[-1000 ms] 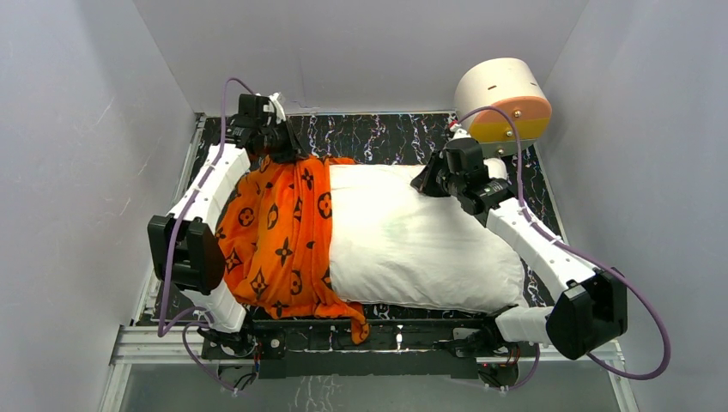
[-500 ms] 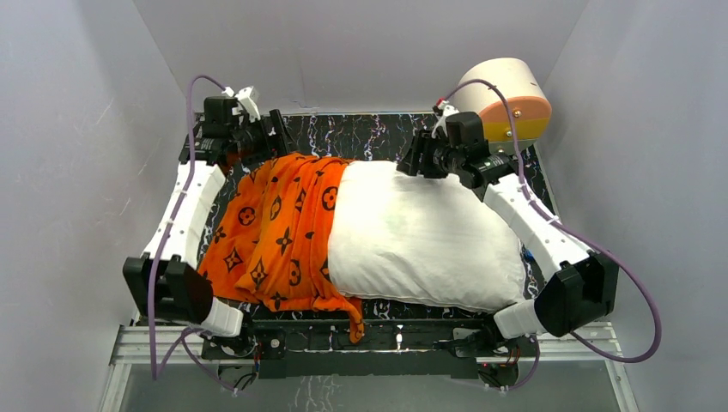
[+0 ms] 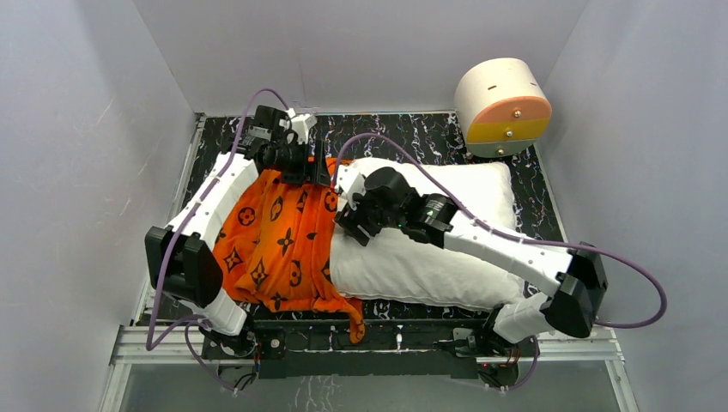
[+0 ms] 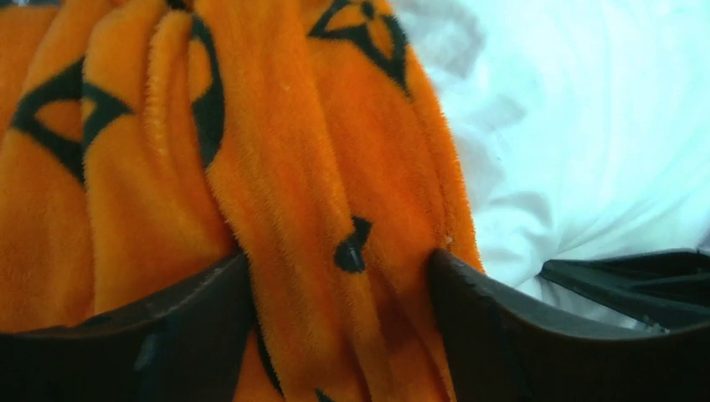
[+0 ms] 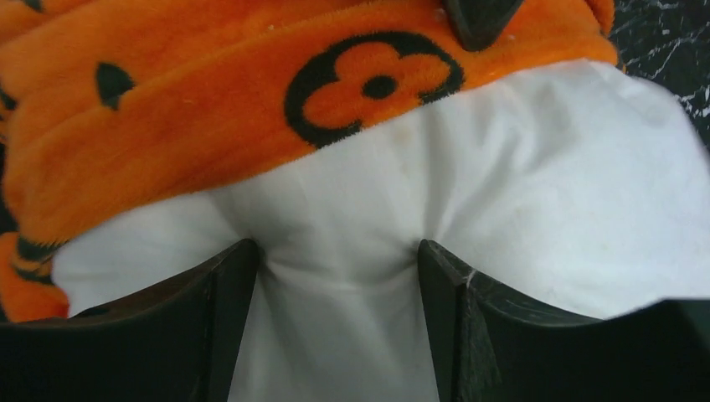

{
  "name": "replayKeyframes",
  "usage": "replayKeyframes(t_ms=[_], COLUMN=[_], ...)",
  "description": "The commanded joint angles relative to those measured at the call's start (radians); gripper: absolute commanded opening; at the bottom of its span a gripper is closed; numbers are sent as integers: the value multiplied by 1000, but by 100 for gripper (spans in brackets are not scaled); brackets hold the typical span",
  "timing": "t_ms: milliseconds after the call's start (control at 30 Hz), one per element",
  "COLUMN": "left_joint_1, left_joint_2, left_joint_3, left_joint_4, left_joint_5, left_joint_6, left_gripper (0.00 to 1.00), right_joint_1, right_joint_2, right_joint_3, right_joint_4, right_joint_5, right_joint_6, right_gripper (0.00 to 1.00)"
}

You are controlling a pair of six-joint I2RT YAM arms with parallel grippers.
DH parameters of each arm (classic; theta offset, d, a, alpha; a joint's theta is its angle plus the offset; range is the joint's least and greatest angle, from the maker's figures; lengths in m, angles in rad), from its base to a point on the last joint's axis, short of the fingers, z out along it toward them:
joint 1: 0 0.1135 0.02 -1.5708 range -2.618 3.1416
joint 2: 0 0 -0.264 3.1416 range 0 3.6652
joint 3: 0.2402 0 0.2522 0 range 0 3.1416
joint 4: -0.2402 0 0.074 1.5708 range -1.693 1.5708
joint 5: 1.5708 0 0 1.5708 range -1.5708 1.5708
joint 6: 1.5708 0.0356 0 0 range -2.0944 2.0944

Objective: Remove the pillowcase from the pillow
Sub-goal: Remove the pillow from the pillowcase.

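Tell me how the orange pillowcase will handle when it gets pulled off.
Probably floppy: the pillowcase lies in loose, bunched folds over the left end of the pillow, one corner trailing at the near side. Its plush pile looks grippy, so it may drag rather than slide freely.

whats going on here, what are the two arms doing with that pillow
Two robot arms are taking an orange pillowcase off a white pillow lying on the table. The pillowcase is bunched over the pillow's left end; the rest is bare. The left gripper is open, straddling a fold of the pillowcase near its open edge. The right gripper is open too, pressed on the bare pillow just beside that edge. Neither has closed on anything yet.
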Motion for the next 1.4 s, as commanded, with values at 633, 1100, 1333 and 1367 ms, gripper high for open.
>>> replayKeyframes(t_ms=[633,1100,1333,1367], left_joint_1=[222,219,216,217], left_joint_2=[-30,-398,-558,-575], left_joint_3=[36,-104,-354,-391], left_joint_4=[25,-11,-12,-11], left_joint_5=[-128,-31,120,144], left_joint_6=[-19,-72,-173,-198], left_gripper=[43,94,93,93], right_joint_1=[-112,-145,-160,-160], right_joint_2=[49,221,240,239], right_joint_3=[-124,169,201,197], right_joint_4=[106,57,59,59], right_joint_5=[348,581,515,506], right_joint_6=[388,749,740,744], right_gripper=[0,0,0,0])
